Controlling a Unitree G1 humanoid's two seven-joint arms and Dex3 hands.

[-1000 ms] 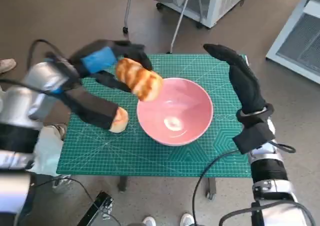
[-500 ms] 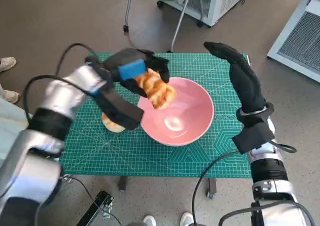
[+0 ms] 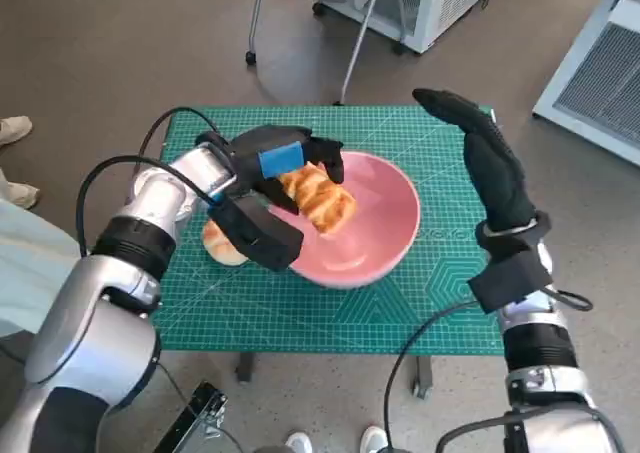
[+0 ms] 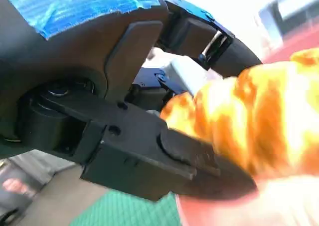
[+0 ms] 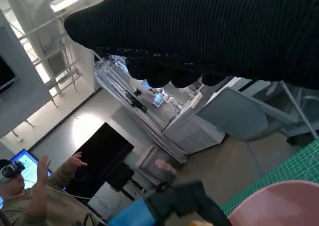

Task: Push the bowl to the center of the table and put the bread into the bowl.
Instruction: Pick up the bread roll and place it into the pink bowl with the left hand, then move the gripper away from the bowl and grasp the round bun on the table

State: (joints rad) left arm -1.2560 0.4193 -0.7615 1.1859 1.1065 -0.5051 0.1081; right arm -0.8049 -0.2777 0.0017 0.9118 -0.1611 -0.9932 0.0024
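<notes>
Head view shows the left hand [image 3: 285, 163] gripping a braided golden bread roll [image 3: 318, 199], and over the last second it has carried that roll from above the mat's left part rightward, so the roll now hangs inside the near-left rim of the pink bowl [image 3: 385, 218], low against the inner wall. The left wrist view agrees: black fingers [image 4: 199, 161] close under and around the roll [image 4: 249, 121], with pink bowl surface just beneath, so the grasp is not yet released. Whether the roll already touches the bowl I cannot tell. The bowl itself appears tipped or nudged compared with a moment back; its far-right side is raised toward the camera and the bright spot in its bottom no longer shows, probably because the hand leans on the left rim.

The bowl sits roughly mid-table on the green cutting mat [image 3: 440, 273], so the push step looks done and the placing is nearly finished; letting go should drop the roll in. A second, rounder bun [image 3: 222, 245] lies on the mat just left of the bowl, partly hidden under the left forearm.

The right hand [image 3: 495, 173] in its knitted glove is held flat and empty, fingers extended toward the far side, just right of the bowl and not touching it, much as before
</notes>
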